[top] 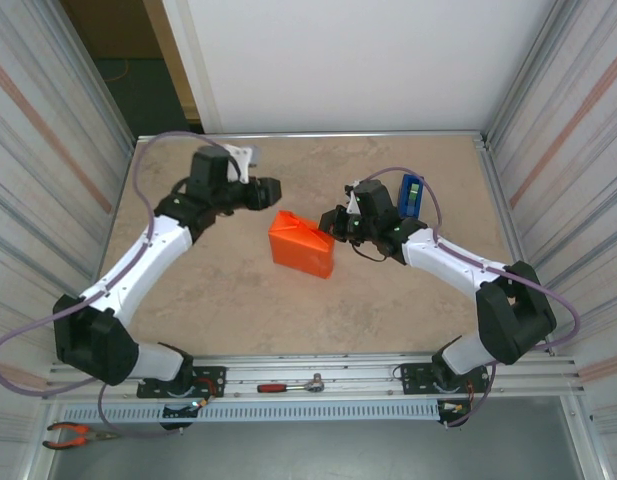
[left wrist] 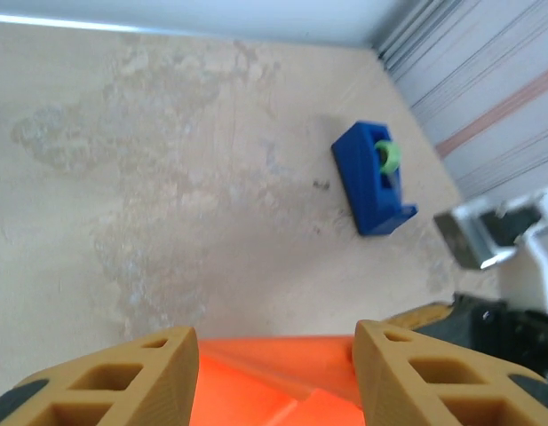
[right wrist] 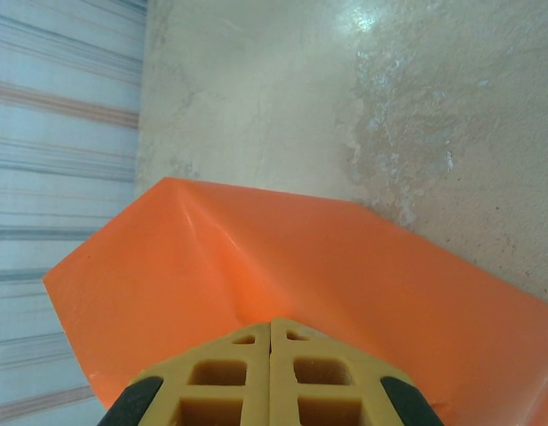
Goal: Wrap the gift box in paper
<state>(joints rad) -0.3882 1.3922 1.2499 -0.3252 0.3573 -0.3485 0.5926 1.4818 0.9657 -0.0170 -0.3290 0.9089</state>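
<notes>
Tan fingers of the right gripper (right wrist: 271,325) sit closest to the right wrist camera, pressed flat together with no gap. Their tips meet the paper (right wrist: 282,257) where its creases run together. Whether a fold is pinched between them cannot be told.

From above, the orange paper (top: 303,244) lies near the middle of the table (top: 218,295) as a box-shaped bundle with a triangular flap on top. The gift box itself is hidden under it. The right gripper (top: 336,222) is at the bundle's right end.

The left gripper (top: 271,193) hangs just beside the bundle's far left corner. In the left wrist view its fingers (left wrist: 149,373) stand apart and hold nothing, with the orange sheet (left wrist: 274,377) showing between them.

A blue tape dispenser (top: 412,195) rests on the table beyond the right gripper, apart from the bundle.
</notes>
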